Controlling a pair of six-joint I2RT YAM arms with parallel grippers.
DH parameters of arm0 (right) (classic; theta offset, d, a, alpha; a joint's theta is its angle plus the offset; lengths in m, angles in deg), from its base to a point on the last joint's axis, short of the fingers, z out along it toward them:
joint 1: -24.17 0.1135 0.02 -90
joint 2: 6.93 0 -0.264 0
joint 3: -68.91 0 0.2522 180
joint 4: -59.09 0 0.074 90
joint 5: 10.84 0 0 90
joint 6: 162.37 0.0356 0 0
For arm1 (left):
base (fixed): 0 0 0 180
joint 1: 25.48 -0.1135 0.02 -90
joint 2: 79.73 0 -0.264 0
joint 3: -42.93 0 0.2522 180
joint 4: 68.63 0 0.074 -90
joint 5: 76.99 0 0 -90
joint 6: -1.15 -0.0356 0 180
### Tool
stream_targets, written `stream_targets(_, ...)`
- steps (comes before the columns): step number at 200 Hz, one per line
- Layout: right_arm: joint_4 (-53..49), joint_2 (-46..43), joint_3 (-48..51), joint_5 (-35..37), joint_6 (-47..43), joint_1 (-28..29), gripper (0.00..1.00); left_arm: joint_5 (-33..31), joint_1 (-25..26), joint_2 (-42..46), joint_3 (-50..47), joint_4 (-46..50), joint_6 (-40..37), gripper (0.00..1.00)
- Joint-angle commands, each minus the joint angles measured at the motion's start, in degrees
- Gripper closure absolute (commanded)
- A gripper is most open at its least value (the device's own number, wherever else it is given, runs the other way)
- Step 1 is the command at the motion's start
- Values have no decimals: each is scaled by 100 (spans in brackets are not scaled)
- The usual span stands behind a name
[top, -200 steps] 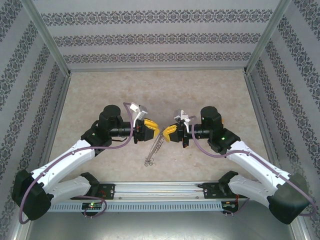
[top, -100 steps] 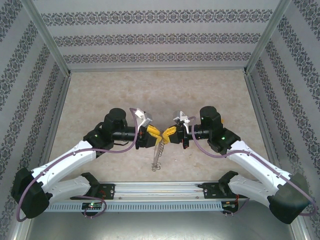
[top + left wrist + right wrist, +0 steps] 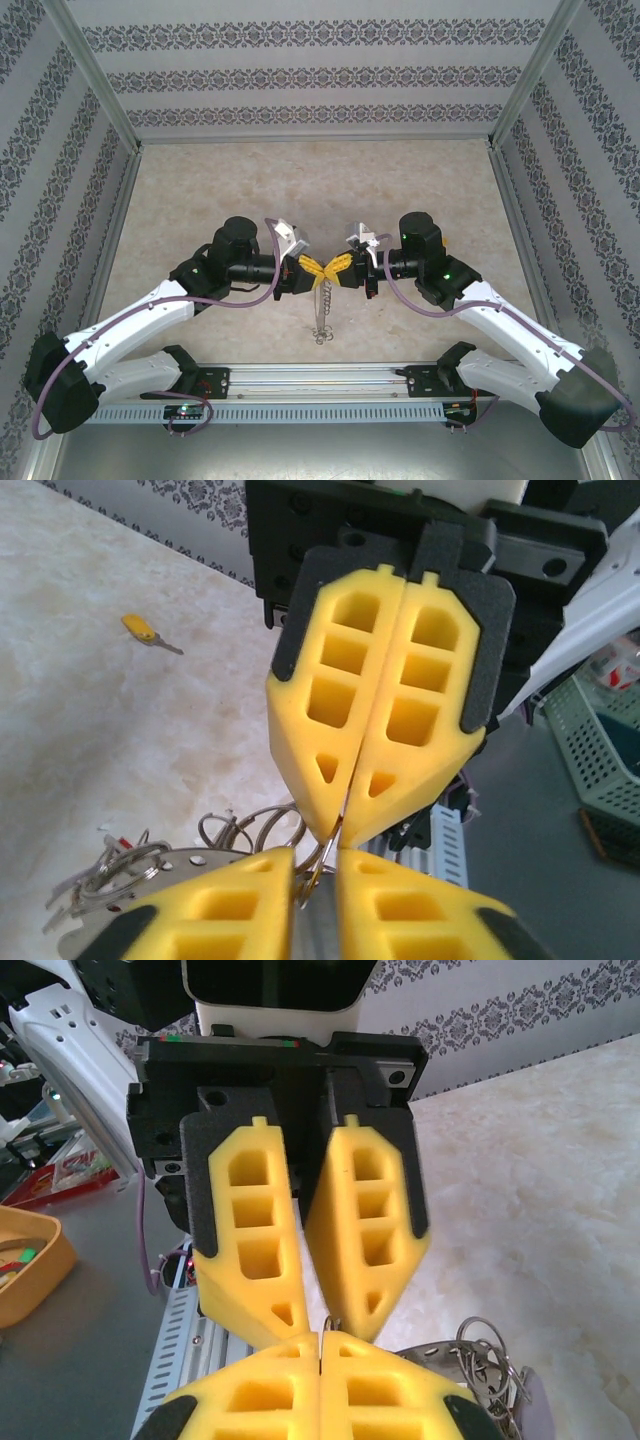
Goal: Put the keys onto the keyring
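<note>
Vs 1 s ago, left claw [image 3: 315,870] moved in, tips now meeting right claw [image 3: 341,825], and keyring [image 3: 321,305] w/ keys [image 3: 118,865] hangs straight below right claw's tips. Right claw closed on ring wire; left jaws a slit apart, grip cannot tell.

Twin arms [image 3: 130,322], white shells and black joints
Left hand [image 3: 316,268] and right hand [image 3: 338,266] wear yellow foam fingers [image 3: 255,1230] with cut-out pockets — black backing plates, purple cables [image 3: 144,1240] looping by the wrists.
</note>
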Motion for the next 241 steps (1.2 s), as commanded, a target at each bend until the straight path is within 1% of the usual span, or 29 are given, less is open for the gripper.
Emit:
stream_targets(1, 170, -133, -231, -177, -162, 68, 100, 50, 118, -47, 211, 132, -125, 89)
stream_targets(21, 153, -138, -227, -142, -158, 74, 100, 47, 141, -41, 227, 155, -153, 93)
stream_targets(31, 128, -139, -235, -133, -175, 76, 100, 23, 143, -40, 237, 156, -166, 100)
stream_targets(67, 15, -253, -231, 122, -176, 79, 100, -30, 147, 46, 242, 138, -209, 100)
stream_targets(86, -38, -451, -139, 418, -62, 73, 74, -137, 135, 112, 237, 150, -245, 100)
stream_targets(100, -105, -723, 8, 757, 74, 52, 62, -216, 135, 140, 256, 198, -293, 100)
stream_targets(120, -137, -1214, 297, 1093, 323, 39, 54, -230, 135, 143, 273, 207, -323, 100)
stream_targets(144, -184, -1439, 458, 1331, 562, 187, 54, -206, 128, 125, 275, 143, -336, 100)
stream_targets(172, -219, -1251, 527, 1503, 704, 464, 61, -158, 129, 162, 267, -5, -290, 100)
stream_targets(186, -68, -1162, 616, 1533, 774, 560, 62, -95, 130, 156, 275, -22, -297, 100)
stream_targets(241, 106, -948, 686, 1515, 801, 602, 63, 36, 127, 125, 299, -63, -312, 100)
